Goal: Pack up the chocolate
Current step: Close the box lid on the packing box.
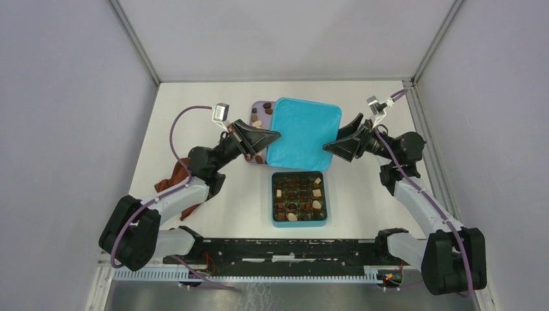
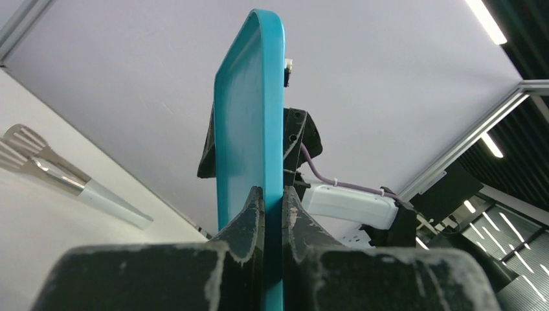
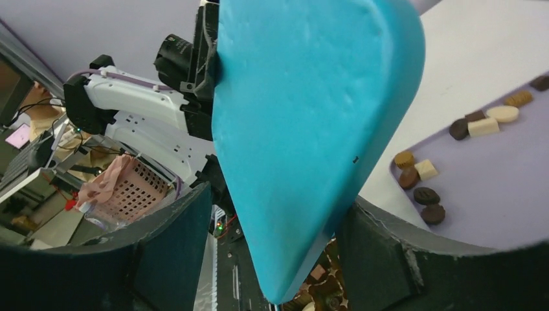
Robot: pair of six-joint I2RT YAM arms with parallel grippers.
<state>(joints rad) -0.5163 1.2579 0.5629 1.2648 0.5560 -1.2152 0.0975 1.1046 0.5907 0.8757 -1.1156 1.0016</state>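
A teal lid (image 1: 303, 133) is held up above the table, over part of a lavender tray (image 1: 260, 105). My left gripper (image 1: 277, 137) is shut on the lid's left edge; in the left wrist view the lid (image 2: 249, 116) stands edge-on between the closed fingers of the left gripper (image 2: 273, 201). My right gripper (image 1: 327, 148) is open, its jaws wide apart around the lid's near right corner (image 3: 304, 129). The teal box (image 1: 298, 223) lies in front with chocolate pieces (image 1: 291, 194) in its brown grid. More chocolate (image 3: 427, 194) lies loose on the tray (image 3: 511, 188).
A reddish-brown cloth (image 1: 175, 184) lies on the table by the left arm. A pink perforated basket (image 3: 123, 188) shows beyond the table's near edge. Grey walls enclose the table on the left, back and right.
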